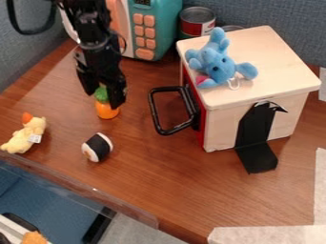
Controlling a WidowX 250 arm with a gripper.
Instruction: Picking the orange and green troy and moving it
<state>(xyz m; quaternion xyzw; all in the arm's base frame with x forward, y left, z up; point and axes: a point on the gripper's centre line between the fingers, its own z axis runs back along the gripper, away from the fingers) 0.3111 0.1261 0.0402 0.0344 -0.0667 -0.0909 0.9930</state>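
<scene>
One orange and green toy point(107, 111) stands upright on the table point(159, 178), toward 10 o'clock from view centre. Gripper point(103, 96): jaws partly apart, astride the green top; firm hold cannot be told. Rice roll point(97, 147) lies near, at the toy's 6 o'clock.

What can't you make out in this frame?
All in the camera view:
- Orange and green toy: upper part partly covered by the claw; can't tell if it's gripped.
- Wooden box: interior hidden by its walls and top.
- Can: lower part hidden behind the box.
- Teal toy microwave: top cut off by the upper edge.
- Orange item: cut off by the bottom edge.
- Tag on the yellow plush: print too small.
</scene>
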